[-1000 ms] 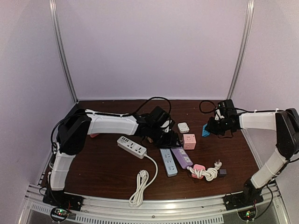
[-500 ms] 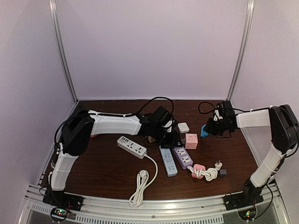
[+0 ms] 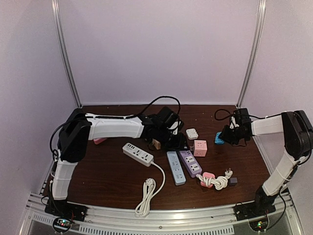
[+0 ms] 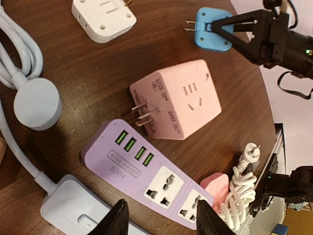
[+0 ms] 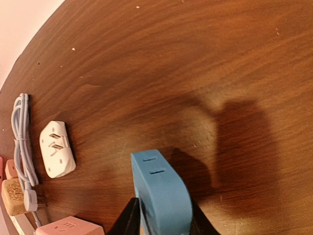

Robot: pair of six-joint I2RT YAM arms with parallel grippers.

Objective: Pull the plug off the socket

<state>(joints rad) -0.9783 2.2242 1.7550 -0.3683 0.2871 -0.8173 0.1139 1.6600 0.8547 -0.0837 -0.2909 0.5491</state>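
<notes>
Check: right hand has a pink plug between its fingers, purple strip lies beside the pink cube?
Wrong colour: the plug between the fingers of the right hand is blue, not pink, per the right wrist view. The purple strip does lie beside the pink cube.

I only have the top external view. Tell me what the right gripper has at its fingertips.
Observer: A blue adapter. The right gripper has a finger on each side of it, but I cannot tell whether they pinch it.
Operator: Report whether it is plugged into anything.
Observer: It is not. The left wrist view shows its two prongs bare, pointing away from the gripper.
Operator: Now check the pink cube.
Observer: The pink cube adapter lies beside the purple power strip with its prongs bare, in none of the strip's sockets.
</notes>
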